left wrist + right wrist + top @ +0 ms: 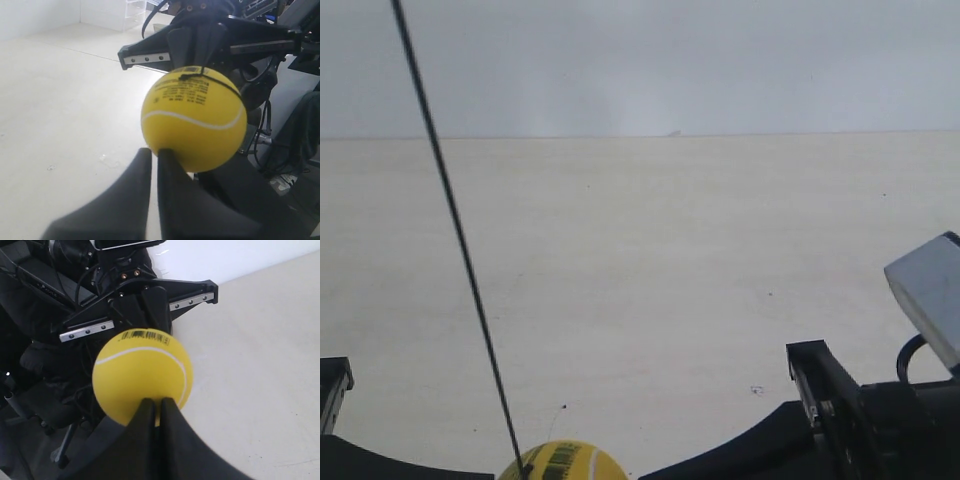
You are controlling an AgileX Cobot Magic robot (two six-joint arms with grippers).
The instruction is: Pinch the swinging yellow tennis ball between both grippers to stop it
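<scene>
Touching one yellow tennis ball (194, 117): two end effectors (154, 154) (160, 402), jaws together.

The yellow tennis ball (192, 120), white-seamed, barcoded and cord-tied, sat pinched between the left tool (154, 152) and the right tool (159, 402), each black tool's jaws pressed together, tips touching it.

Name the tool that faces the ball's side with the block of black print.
The left tool: its wrist view shows the yellow tennis ball with lines of print and the cord; the right tool sees mainly the barcode.
</scene>
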